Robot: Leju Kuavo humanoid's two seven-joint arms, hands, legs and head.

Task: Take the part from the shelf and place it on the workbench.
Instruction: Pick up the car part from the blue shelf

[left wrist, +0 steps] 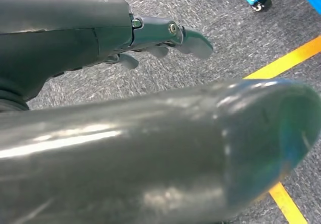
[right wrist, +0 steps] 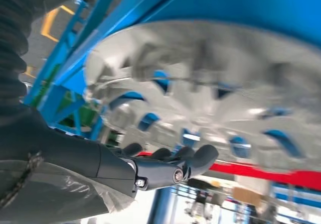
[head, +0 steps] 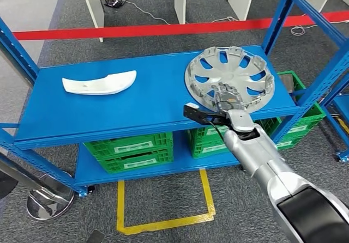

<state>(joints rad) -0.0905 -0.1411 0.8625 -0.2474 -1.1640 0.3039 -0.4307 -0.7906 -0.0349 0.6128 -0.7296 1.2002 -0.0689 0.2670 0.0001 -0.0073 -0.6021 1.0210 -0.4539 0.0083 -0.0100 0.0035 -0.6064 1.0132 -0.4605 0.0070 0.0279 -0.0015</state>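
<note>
A silver wheel cover (head: pixel 239 74) lies flat at the right end of the blue shelf's top board (head: pixel 156 107). My right hand (head: pixel 226 97) reaches over the cover's near rim, its fingers spread on the spokes. In the right wrist view the fingers (right wrist: pixel 166 166) stretch out close against the cover (right wrist: pixel 212 73), with no closed grip to be seen. A white curved part (head: pixel 100 83) lies on the left half of the same board. My left hand (left wrist: pixel 162 38) hangs over grey carpet with its fingers loose and nothing in it.
Green crates (head: pixel 130 150) fill the lower shelf. Blue uprights (head: pixel 284 8) frame the right end beside the cover. A red tape line (head: pixel 144 30) runs behind the shelf and a yellow floor outline (head: pixel 164 221) lies in front. A round metal base (head: pixel 45 202) stands at the near left.
</note>
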